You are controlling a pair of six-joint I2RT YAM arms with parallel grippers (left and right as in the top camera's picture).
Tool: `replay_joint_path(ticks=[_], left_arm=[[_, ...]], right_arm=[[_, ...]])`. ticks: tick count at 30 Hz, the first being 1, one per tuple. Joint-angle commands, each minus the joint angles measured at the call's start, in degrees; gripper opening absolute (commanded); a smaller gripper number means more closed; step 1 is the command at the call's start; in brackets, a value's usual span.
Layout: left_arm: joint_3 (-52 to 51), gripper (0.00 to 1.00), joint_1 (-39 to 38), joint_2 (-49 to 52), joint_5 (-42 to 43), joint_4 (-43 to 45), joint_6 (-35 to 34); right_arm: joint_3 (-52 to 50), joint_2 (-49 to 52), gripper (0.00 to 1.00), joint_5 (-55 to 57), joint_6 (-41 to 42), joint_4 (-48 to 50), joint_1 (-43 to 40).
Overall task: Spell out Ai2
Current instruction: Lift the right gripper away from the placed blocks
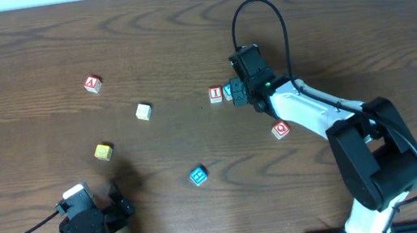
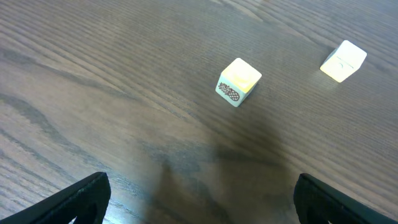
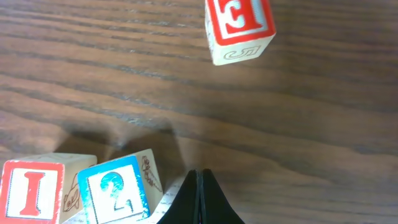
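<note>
The red-edged "I" cube (image 1: 215,94) and the blue-edged "2" cube (image 1: 228,91) stand side by side at mid-table, touching. The right wrist view shows the same "I" cube (image 3: 31,190) and "2" cube (image 3: 115,190) at the lower left. My right gripper (image 1: 239,89) is shut with nothing in it, its tip (image 3: 199,173) just right of the "2" cube. Far off at the upper left lies the red-edged "A" cube (image 1: 91,84). My left gripper (image 1: 95,208) rests near the front left edge, open and empty (image 2: 202,205).
A red-edged cube (image 1: 280,129) lies right of the pair; a red "3" cube (image 3: 239,28) shows ahead of the right fingers. A yellow cube (image 1: 103,152) (image 2: 238,81), a pale cube (image 1: 143,111) (image 2: 343,60) and a blue cube (image 1: 198,175) are scattered about.
</note>
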Motion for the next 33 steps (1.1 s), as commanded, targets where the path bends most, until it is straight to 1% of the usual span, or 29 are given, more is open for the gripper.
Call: replay_joint_path(ticks=[1, 18, 33], left_arm=[[-1.5, 0.95, 0.2, -0.3, 0.0, -1.2, -0.2], [-1.5, 0.95, 0.2, -0.3, 0.0, -1.2, -0.2], [-1.5, 0.95, 0.2, -0.3, 0.0, -1.2, -0.2]], right_arm=[[0.1, 0.4, 0.02, -2.5, -0.2, -0.4, -0.3], [0.1, 0.4, 0.01, -6.4, -0.3, -1.4, -0.1], [0.1, 0.4, 0.02, -7.0, -0.3, -1.0, -0.2]])
